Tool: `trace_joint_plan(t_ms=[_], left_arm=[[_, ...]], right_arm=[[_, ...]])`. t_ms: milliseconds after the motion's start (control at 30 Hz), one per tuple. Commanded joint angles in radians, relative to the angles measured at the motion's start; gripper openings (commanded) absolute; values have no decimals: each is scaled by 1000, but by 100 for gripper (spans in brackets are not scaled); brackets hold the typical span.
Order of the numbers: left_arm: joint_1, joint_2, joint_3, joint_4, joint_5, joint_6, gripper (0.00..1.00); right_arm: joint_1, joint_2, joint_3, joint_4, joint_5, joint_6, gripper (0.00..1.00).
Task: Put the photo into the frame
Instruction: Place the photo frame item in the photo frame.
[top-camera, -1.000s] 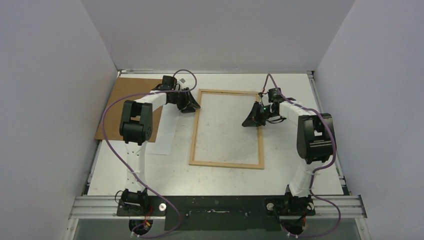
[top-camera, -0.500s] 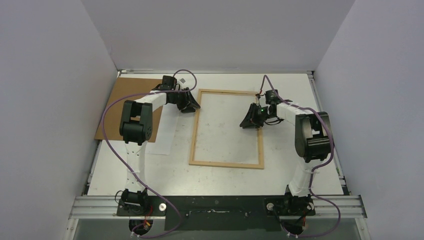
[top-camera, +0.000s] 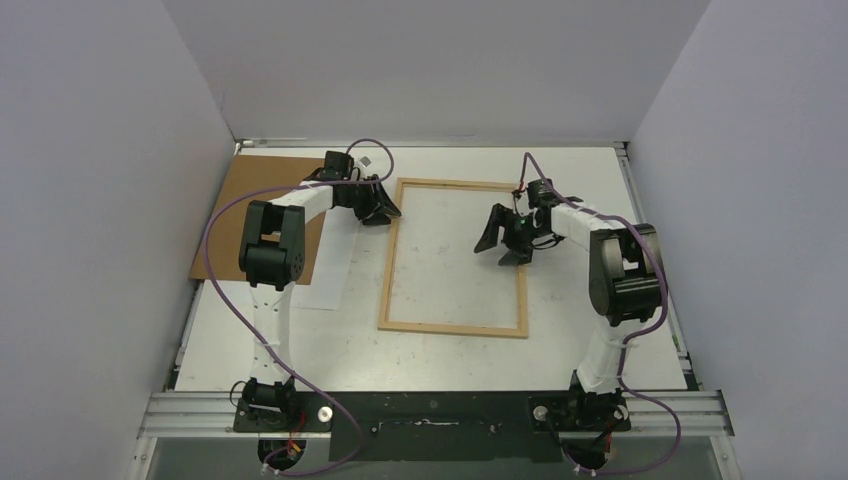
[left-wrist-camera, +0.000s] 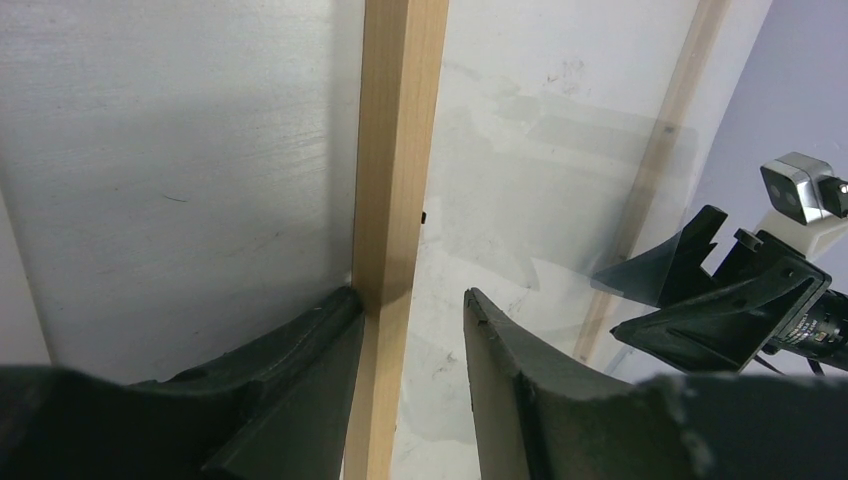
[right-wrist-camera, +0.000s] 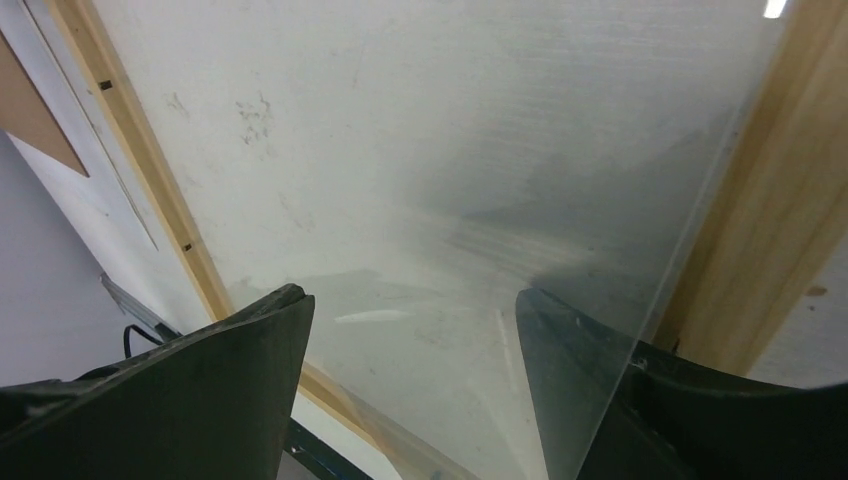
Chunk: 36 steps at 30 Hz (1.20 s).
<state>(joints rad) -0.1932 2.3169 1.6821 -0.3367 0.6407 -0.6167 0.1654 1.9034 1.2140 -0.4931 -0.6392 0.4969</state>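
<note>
- The frame (top-camera: 455, 328) lies flat in the middle of the table (top-camera: 440, 362) with a clear pane (right-wrist-camera: 480, 170) not yet seated in it, the pane's right side raised over the right strip.
- The left hand (top-camera: 384, 212) sits low near the frame's far left corner, its fingers apart on either side of the wood strip. One finger touches the strip and the other stands clear, probably to stop the frame sliding.
- The right hand (top-camera: 496, 250) is at the pane's raised edge by the right strip, spread wide around it and not gripping it.
- The photo (top-camera: 326, 280) lies white side up left of the frame, by the brown board (top-camera: 250, 200), partly beneath the left arm and not yet picked up.
</note>
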Motion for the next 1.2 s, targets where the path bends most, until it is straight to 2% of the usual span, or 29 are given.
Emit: trace_joint_plan(t_ms=[0, 433, 800, 967, 1167], left_arm=[[-2, 57, -57, -87, -150, 61, 43], [20, 49, -61, -92, -146, 66, 43], [23, 33, -62, -94, -130, 69, 45], [22, 6, -80, -96, -130, 77, 49], [23, -48, -119, -111, -144, 90, 59]], right_arm=[[2, -91, 59, -62, 85, -14, 77], [-73, -168, 84, -197, 217, -39, 80], [-55, -198, 33, -197, 406, -91, 80], [-38, -194, -6, -185, 437, -92, 80], [-22, -189, -31, -170, 429, -75, 81]])
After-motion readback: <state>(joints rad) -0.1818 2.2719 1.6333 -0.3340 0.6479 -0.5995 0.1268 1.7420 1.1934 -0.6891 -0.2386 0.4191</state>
